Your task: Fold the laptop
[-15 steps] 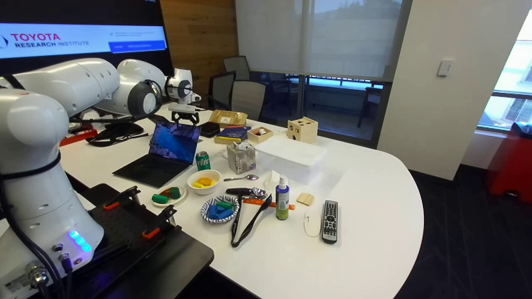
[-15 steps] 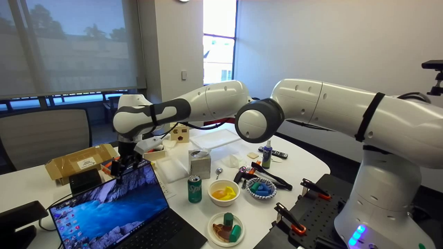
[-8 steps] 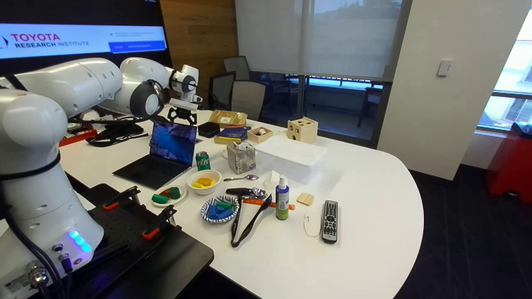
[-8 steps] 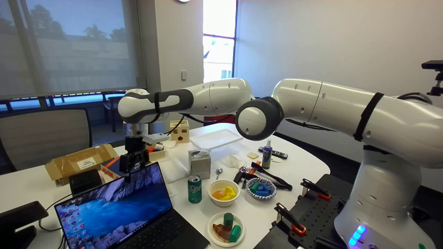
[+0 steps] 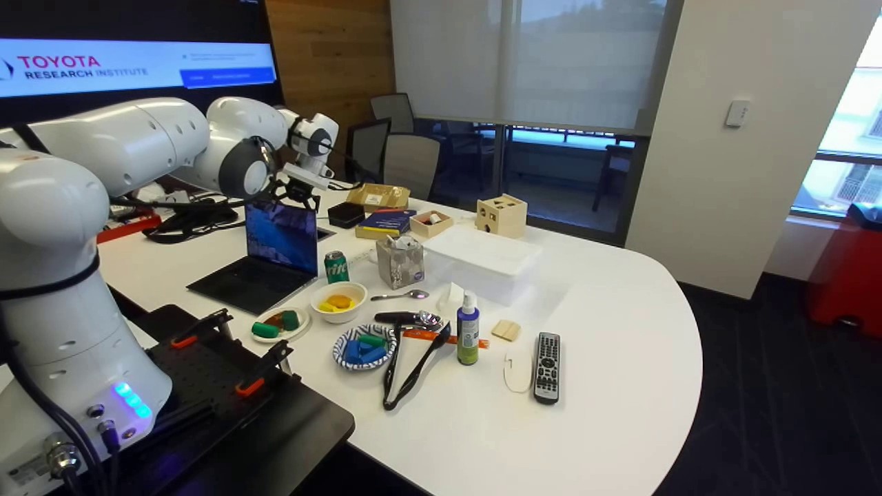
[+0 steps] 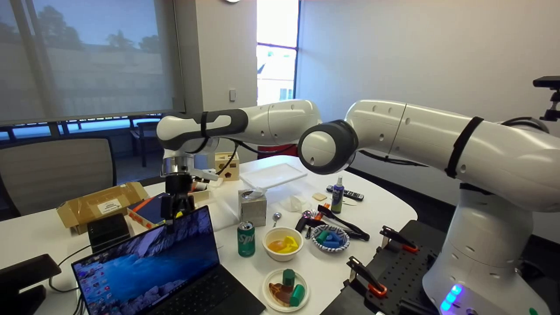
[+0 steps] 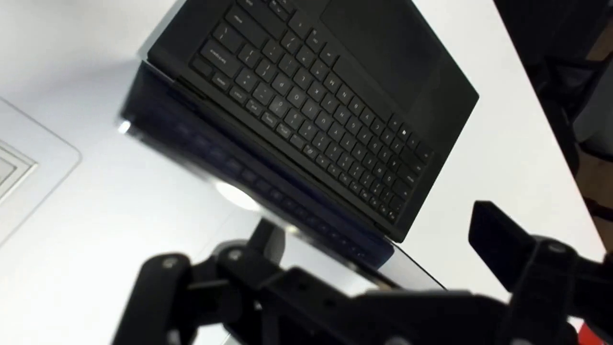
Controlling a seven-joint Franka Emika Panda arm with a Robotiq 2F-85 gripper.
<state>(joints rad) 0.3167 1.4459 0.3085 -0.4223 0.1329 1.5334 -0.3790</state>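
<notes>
Thin dark grey laptop (image 5: 264, 270): resting on the rounded white table (image 5: 606, 317), its lower half flat, its upper half raised; not yet folded.

Lid with glowing blue screen (image 6: 146, 262): a second ago it leaned back; now its top has swung forward, and it looks close to upright in both exterior views.

Flat deck of black keys (image 7: 306, 103): nearly where it was, with a slight shift at most, so most of the push seems to have gone into the hinge (image 7: 282, 156) rather than into sliding.

Black two-fingered gripper (image 7: 376, 223): it has travelled along with the lid's top and tipped over more; its fingers (image 7: 498, 244) stand wide apart, with nothing clamped. In the wrist view one finger shows behind the lid, away from the keys; contact is hard to make out, though the swing suggests a push.

Green Sprite can (image 5: 336, 267): upright near the hinge's end, apart from the laptop and unmoved; likely out of the lid's path.

Fold progress: probably around the middle, since the lean-back has been taken out but the drop onto the keys remains.

Next push: likely more from behind, then down on the lid's back once it tips past upright. The deck may creep, the fingers may slip over the top, or the lid may drop fast past its balance point.
</notes>
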